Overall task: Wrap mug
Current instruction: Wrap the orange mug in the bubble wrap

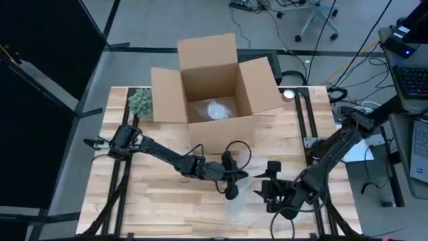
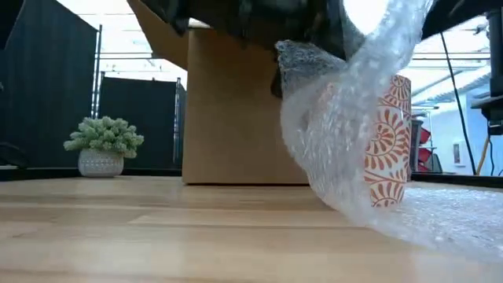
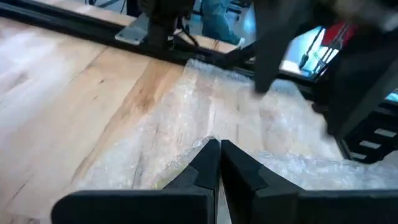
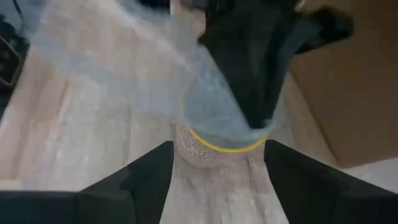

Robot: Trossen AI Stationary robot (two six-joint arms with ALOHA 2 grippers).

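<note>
mug (image 4: 214, 144) ahead of open right jaws | left jaws pinch bubble wrap (image 3: 205, 146)

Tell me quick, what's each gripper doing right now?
Left gripper: shut on the bubble wrap, lifting it over the mug.
Right gripper: open, holding nothing, facing the mug.

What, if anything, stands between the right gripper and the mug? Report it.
The bubble wrap does. The left gripper, shut on its edge, holds the sheet draped over the mug, between it and the open right gripper. The left arm's dark wrist also hangs just above the mug.
</note>
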